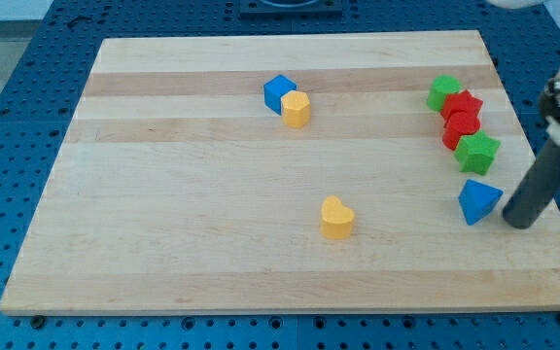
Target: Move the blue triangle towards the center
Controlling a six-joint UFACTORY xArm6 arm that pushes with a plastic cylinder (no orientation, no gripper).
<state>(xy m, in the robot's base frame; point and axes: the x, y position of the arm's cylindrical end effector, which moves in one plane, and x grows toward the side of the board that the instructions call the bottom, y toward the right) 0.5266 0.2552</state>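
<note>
The blue triangle (477, 201) lies near the board's right edge, below a column of green and red blocks. My tip (518, 224) stands just to the view's right of the blue triangle, a small gap apart from it. The dark rod rises up and to the right from the tip.
A green block (444, 92), two red blocks (463, 105) (460, 127) and a second green block (477, 153) form a touching column above the triangle. A blue cube (279, 92) touches a yellow block (297, 109) at top centre. A yellow heart (336, 218) lies below centre. The wooden board (163, 194) sits on a blue pegboard.
</note>
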